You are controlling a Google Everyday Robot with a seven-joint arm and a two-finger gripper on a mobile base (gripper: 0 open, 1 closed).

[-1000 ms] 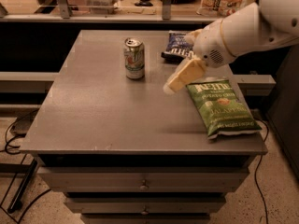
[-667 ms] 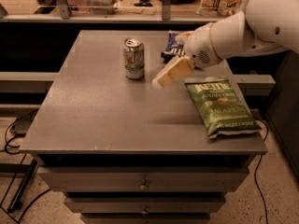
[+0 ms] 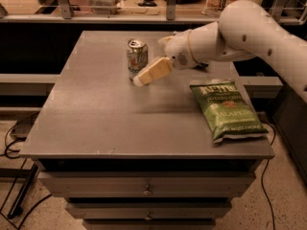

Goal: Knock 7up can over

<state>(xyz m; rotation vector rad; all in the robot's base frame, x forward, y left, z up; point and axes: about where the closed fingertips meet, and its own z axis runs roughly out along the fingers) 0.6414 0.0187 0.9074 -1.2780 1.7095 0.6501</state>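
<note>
The 7up can (image 3: 136,56) stands upright on the grey table (image 3: 96,114), toward the back and a little left of the middle. It has a white and green body and a silver top. My gripper (image 3: 140,80) reaches in from the right on the white arm (image 3: 230,32). Its cream tip points down and left and sits just in front of the can's upper part on the right, touching it or nearly so.
A flat green chip bag (image 3: 228,110) lies on the table's right front. The dark blue chip bag is almost wholly hidden behind my arm. Drawers (image 3: 146,190) sit under the tabletop. Cables (image 3: 12,138) lie on the floor to the left.
My gripper has swung left across the table from near the green bag to the can. The can still stands upright in the same place.
</note>
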